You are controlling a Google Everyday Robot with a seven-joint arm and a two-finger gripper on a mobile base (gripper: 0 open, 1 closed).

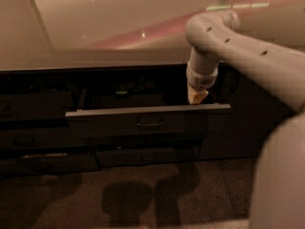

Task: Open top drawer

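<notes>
The top drawer [119,124] is a wide dark grey front pulled out from the cabinet under the counter, with a small loop pull [150,123] at its centre. Its dim inside shows behind the front's top edge. My gripper [197,97] hangs from the pale arm, pointing down just behind the right part of the drawer's top edge, over the open drawer. Its yellowish tip sits close to that edge; whether it touches the edge is unclear.
A pale countertop [119,27] runs above the cabinet. Shorter drawers [143,156] sit below and to the left [28,104]. A dark cabinet door [238,128] stands at the right. My bulky arm [257,56] and body [281,175] fill the right side. Brown floor [119,194] lies in front.
</notes>
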